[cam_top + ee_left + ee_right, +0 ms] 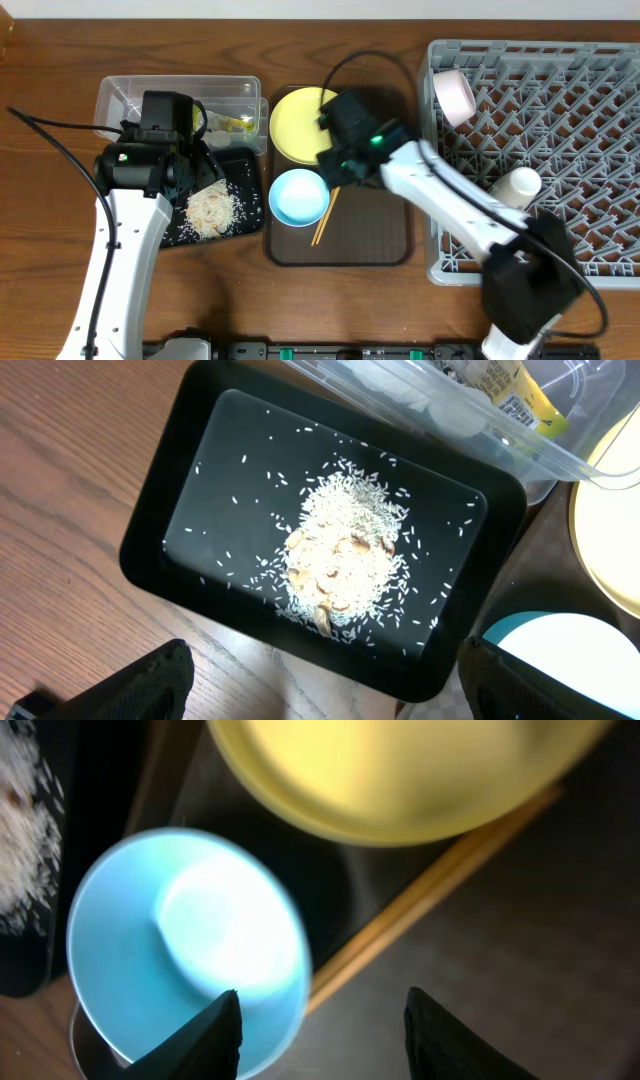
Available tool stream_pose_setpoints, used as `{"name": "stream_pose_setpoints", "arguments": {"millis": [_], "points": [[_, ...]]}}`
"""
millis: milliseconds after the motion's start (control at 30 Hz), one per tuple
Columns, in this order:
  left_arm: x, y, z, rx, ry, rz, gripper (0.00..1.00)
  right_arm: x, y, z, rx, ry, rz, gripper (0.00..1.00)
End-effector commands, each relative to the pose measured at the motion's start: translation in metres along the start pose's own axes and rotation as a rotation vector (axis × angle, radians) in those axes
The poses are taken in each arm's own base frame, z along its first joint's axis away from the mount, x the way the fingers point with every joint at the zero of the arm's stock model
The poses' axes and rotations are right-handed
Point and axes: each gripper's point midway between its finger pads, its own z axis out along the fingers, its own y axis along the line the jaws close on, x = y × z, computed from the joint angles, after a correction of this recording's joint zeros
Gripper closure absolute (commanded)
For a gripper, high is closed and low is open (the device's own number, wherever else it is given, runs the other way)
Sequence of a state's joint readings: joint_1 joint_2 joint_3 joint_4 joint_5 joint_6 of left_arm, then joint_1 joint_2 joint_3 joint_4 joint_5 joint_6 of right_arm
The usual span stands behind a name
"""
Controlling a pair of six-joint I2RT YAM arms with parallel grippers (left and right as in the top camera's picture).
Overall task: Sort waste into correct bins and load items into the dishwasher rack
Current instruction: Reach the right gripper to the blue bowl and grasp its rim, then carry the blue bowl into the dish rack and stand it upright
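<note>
Since the light-blue bowl was the nearest unloaded item, the spatial relation governing the next move was the bowl's to the right claw (318, 1035). That claw hung released and empty over the dark-brown serving tray (370, 240). In the right wrist view, the near end of the sticks lay just ahead of the gap between its fingers. Their long axis ran diagonally from lower left to upper right. The light-blue bowl (180, 950) sat just to the left and the yellow plate (400, 770) beyond.

The right arm was clearly the nearer one.

The left claw (330, 685), also released and empty, hovered over the black tray (145, 550) holding the rice scraps (345, 560).

Only the overhead view showed the dishwasher rack (590, 150), to the right on the counter, already holding the pinkish-white bowl (455, 95) and white cup (515, 185). There, the right wrist concealed its own claw.
</note>
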State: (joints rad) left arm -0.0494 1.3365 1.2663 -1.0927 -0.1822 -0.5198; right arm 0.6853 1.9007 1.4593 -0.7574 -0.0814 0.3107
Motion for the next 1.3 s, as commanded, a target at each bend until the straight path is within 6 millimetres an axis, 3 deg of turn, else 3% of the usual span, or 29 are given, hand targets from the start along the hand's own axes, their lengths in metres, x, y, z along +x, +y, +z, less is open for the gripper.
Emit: {"name": "stream_pose_setpoints", "arguments": {"millis": [0, 200, 267, 400, 533, 633, 767, 867, 1067, 1267], "points": [[-0.002, 0.001, -0.006, 0.011, -0.016, -0.011, 0.13, 0.017, 0.014, 0.021, -0.012, 0.067, 0.016, 0.55], [-0.002, 0.001, -0.006, 0.011, -0.015, -0.011, 0.13, 0.034, 0.007, 0.052, 0.035, 0.142, 0.076, 0.67], [-0.002, 0.001, -0.006, 0.011, -0.016, -0.011, 0.13, 0.037, 0.005, 0.057, 0.041, 0.155, 0.080, 0.80], [-0.002, 0.001, -0.006, 0.012, -0.016, -0.011, 0.13, 0.033, 0.001, 0.056, 0.055, 0.138, 0.082, 0.98], [-0.002, 0.001, -0.006, 0.011, -0.015, -0.011, 0.13, 0.017, -0.007, 0.040, 0.057, 0.086, 0.098, 0.99], [-0.002, 0.001, -0.006, 0.012, -0.016, -0.011, 0.13, -0.006, -0.024, 0.009, 0.061, -0.002, 0.115, 0.99], [-0.002, 0.001, -0.006, 0.012, -0.016, -0.011, 0.13, -0.042, -0.072, -0.058, 0.146, -0.190, 0.179, 0.99], [-0.002, 0.001, -0.006, 0.012, -0.016, -0.011, 0.13, -0.058, -0.116, -0.112, 0.258, -0.321, 0.184, 0.99], [-0.002, 0.001, -0.006, 0.012, -0.016, -0.011, 0.13, -0.060, -0.218, -0.203, 0.645, -0.461, 0.172, 0.99], [-0.002, 0.001, -0.006, 0.012, -0.016, -0.011, 0.13, -0.054, -0.312, -0.262, 1.093, -0.434, 0.159, 0.99]]}}
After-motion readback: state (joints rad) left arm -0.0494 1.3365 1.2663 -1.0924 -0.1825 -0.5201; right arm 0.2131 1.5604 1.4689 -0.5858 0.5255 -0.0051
